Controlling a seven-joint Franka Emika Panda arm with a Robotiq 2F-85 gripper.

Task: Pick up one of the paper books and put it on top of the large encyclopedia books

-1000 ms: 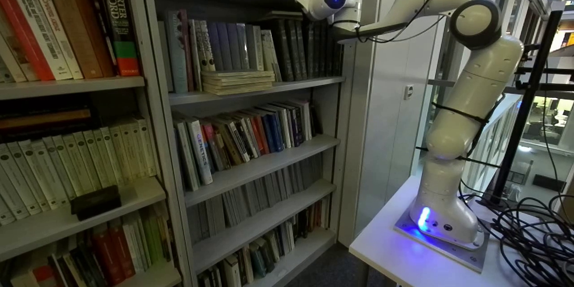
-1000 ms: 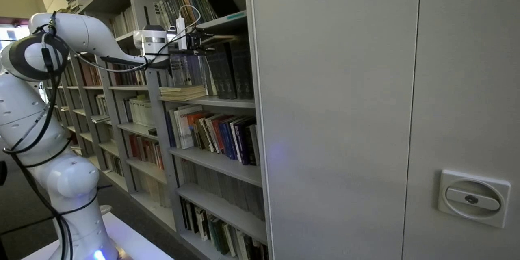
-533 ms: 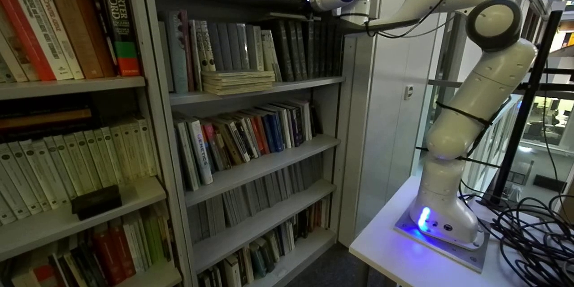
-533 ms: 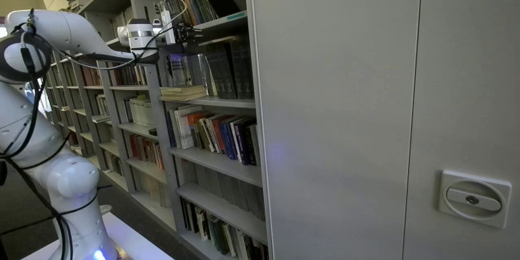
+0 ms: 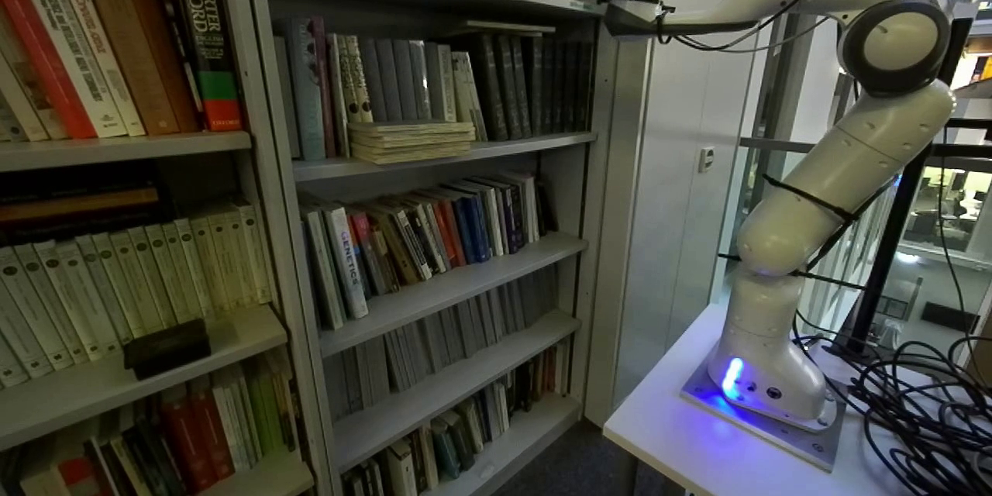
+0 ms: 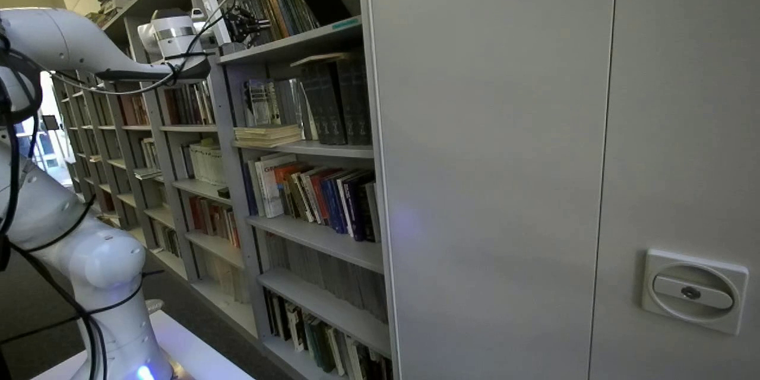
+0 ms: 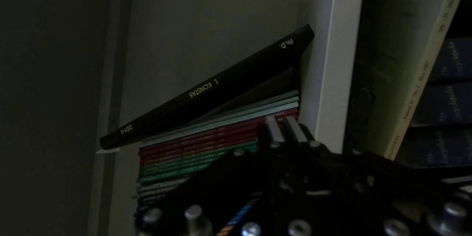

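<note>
One pale paper book lies flat on top of the dark encyclopedia books, seen in both exterior views (image 5: 508,29) (image 6: 320,60). Other paper books form a low stack (image 5: 411,141) on the same shelf, in front of upright volumes. The wrist view shows the lone paper book (image 7: 418,81) with its printed spine resting on the encyclopedia books (image 7: 448,103). My gripper (image 7: 284,129) is drawn nearly together, only a slim gap between its fingertips and nothing held. It hovers apart from the paper book, before the upper shelf, also visible in an exterior view (image 6: 264,25).
The upper shelf's edge (image 6: 297,43) runs just beneath the fingers. On that shelf stand thin red and green magazines (image 7: 206,140) and a leaning black thesis (image 7: 206,88). A tall white cabinet (image 6: 493,190) adjoins the bookcase. Cables (image 5: 914,403) lie around the arm's base.
My arm has pulled back and risen from beside the paper book on the encyclopedias to the upper shelf's level. The fingers have closed towards each other. The books have stayed put.
</note>
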